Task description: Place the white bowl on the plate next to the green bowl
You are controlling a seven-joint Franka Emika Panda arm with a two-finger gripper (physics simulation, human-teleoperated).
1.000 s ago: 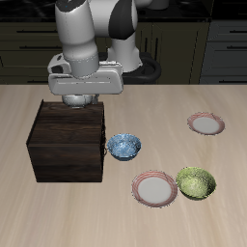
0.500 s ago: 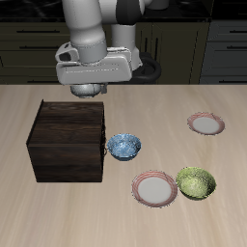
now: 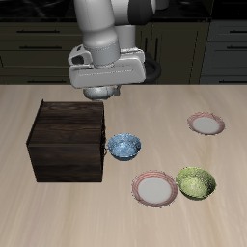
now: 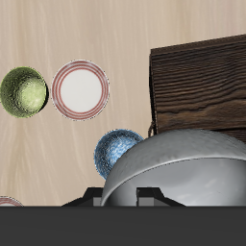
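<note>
The white bowl is sitting clamped in the hand, hanging above the worktop just past the back corner of the dark wooden box; the fingers are showing at the bowl's rim in the wrist view. Compared with a moment earlier, hand and bowl are riding higher and farther off the box, toward the plates. The blue bowl is lying between the hand and the plate, which is sitting empty, touching the green bowl, also empty. The blue speckled bowl is resting almost below the hand, beside the box. A second plate is lying farther off.
</note>
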